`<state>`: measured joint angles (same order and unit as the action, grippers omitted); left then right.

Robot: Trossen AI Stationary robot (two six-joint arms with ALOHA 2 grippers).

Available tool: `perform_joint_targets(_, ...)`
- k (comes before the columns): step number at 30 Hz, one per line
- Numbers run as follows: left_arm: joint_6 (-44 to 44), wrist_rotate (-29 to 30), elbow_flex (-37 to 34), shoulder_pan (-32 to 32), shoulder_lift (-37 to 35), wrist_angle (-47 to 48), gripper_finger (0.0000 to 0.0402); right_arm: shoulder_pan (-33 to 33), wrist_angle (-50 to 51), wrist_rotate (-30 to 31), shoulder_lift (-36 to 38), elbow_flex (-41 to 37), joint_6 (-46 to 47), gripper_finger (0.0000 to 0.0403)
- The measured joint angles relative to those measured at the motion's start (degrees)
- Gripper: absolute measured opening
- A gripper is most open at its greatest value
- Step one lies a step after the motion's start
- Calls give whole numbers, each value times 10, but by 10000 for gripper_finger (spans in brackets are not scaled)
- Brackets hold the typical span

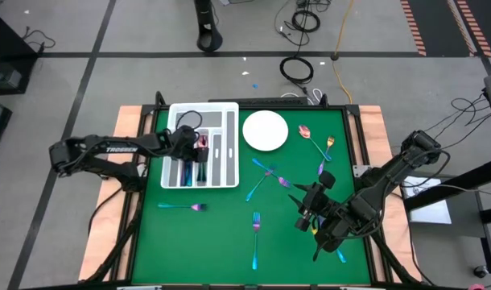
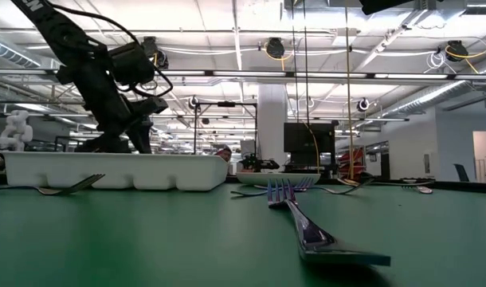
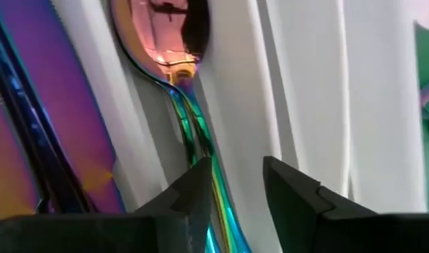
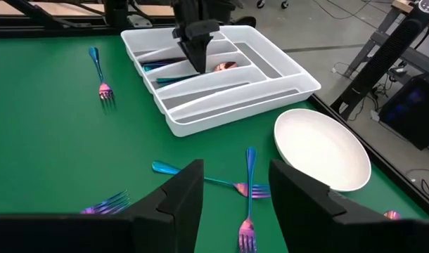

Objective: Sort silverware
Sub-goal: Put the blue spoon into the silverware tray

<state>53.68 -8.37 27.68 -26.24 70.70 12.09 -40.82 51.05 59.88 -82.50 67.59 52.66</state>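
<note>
Parted left jaws astride spoon (image 3: 174,42) handle

Both arms are matte black, built from chunky jointed segments with rounded housings at each joint. Left arm (image 1: 109,150) carries white block lettering along its forearm link, partly readable as "TROSSEN". Right arm (image 1: 390,173) is the same dark finish, no readable marking from above. Black cables loop loosely off the left arm's upper links in the low view. Left pincer (image 3: 232,190): two black fingers (image 3: 288,193) with stepped, angular inner faces and hard edges. Right pincer (image 4: 235,193): same pair of black fingers (image 4: 183,193), flat-sided, tapering toward squared tips, slightly glossy on the edges.
</note>
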Motion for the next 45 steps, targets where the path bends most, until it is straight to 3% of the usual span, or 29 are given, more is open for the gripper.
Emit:
perform_joint_targets(15,-88,-10,100,-10,-99,50,134,0,0,1,0,0,-19,150)
perform_joint_targets(18,-148,36,111,14,-120,44,135,0,-3,28,0,0,-46,151)
perform_joint_targets(24,-270,190,93,118,-140,-35,135,8,-1,74,0,0,-16,150)
perform_joint_targets(28,-368,258,70,202,-131,-160,135,37,6,21,0,-1,42,150)
perform_joint_targets(32,-441,265,40,262,-122,-288,135,81,14,-55,0,-16,78,150)
perform_joint_targets(41,-514,278,37,317,-120,-287,135,245,184,-194,0,-52,139,150)
perform_joint_targets(45,-540,282,37,317,-119,-292,135,349,190,-228,0,-62,79,150)
